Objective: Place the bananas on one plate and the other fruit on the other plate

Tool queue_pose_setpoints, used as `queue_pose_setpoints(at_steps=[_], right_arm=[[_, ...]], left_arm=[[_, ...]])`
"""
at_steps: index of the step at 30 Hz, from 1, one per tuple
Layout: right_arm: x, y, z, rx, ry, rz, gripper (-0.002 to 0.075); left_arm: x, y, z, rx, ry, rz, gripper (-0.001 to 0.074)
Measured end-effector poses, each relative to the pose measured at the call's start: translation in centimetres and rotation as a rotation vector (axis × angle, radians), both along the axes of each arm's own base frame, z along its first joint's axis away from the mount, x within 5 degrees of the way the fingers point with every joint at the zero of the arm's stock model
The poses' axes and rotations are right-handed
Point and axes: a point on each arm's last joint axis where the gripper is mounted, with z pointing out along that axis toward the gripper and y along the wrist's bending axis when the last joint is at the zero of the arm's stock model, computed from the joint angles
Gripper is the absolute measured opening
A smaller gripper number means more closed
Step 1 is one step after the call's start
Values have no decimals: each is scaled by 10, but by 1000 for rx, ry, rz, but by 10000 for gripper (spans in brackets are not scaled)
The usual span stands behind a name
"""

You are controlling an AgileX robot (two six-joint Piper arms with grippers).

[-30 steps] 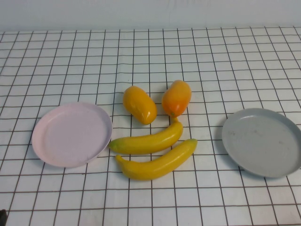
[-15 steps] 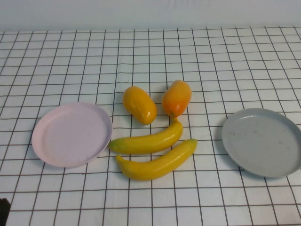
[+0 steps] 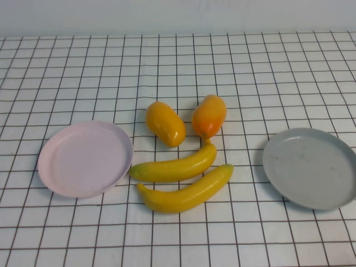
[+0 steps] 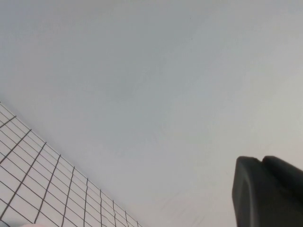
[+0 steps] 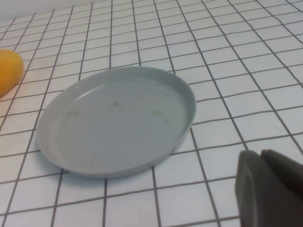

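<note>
Two yellow bananas (image 3: 175, 166) (image 3: 186, 192) lie side by side at the table's middle. Just behind them are two orange-yellow fruits (image 3: 165, 123) (image 3: 208, 115), the right one with a redder blush. The pale pink plate (image 3: 84, 159) sits empty to their left and the grey plate (image 3: 311, 167) empty to their right. Neither arm shows in the high view. My left gripper (image 4: 262, 160) is shut on nothing, facing the blank wall. My right gripper (image 5: 260, 153) is shut on nothing, near the grey plate (image 5: 116, 120), and one orange fruit's edge (image 5: 8, 71) shows beyond the plate.
A white cloth with a black grid (image 3: 250, 72) covers the whole table. A plain pale wall (image 3: 178, 16) runs along the far edge.
A dark shape that rose into the high view's bottom left corner half a second ago has gone from view. Fruit and plates have not moved.
</note>
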Motion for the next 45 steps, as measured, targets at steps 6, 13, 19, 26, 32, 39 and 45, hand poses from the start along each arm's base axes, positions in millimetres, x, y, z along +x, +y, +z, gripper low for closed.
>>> queue_pose_setpoints(at_steps=[6,13,19,26,32,39,45], right_arm=[[0,0,0,0,0,0,-16],[0,0,0,0,0,0,-16],[0,0,0,0,0,0,-16],[0,0,0,0,0,0,-16],[0,0,0,0,0,0,-16],[0,0,0,1,0,0,-16],[0,0,0,1,0,0,-16]], left_arm=[[0,1,0,20,-6,13,-4],[-1,0,2,56,-15,18,-4],[-7,-20,58,484,149,-141,-4],[26,-27,107,932,524,-259,-4],[81,-41,100,1181,688,-452,-4],[133,-68,90,1324,768,-623,15],[180,-103,95,1236,857,-636,334]])
